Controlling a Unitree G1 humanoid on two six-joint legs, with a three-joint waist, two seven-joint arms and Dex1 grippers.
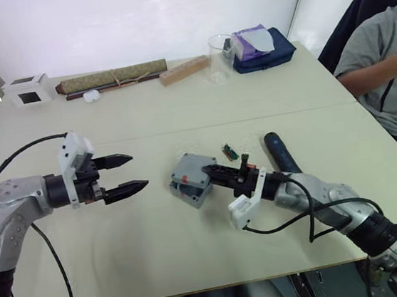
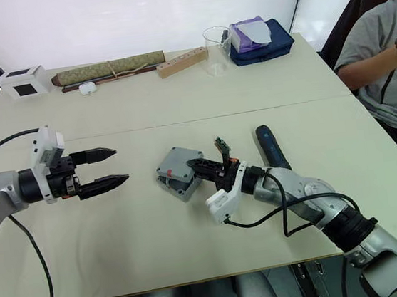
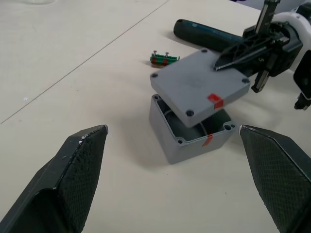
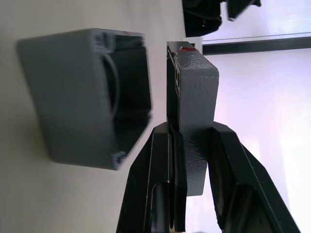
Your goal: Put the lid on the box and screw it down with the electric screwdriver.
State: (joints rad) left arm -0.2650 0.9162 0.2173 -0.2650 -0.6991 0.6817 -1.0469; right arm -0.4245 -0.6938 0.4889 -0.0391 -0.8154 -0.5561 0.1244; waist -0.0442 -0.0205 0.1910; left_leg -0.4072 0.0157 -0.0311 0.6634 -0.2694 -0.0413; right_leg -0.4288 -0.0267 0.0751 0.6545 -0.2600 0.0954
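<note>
Just above the box, the lid hangs tilted and off-square, pinched by the right hand; the left hand waits spread, well apart.

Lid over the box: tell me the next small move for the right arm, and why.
Probably shift the lid a little so its corners line up with the box, then lower it flat. The right gripper is shut on the lid's edge and holds it just above the open box, offset and tilted, not seated. The electric screwdriver lies on the table, and the left gripper is open, apart from the box.
</note>
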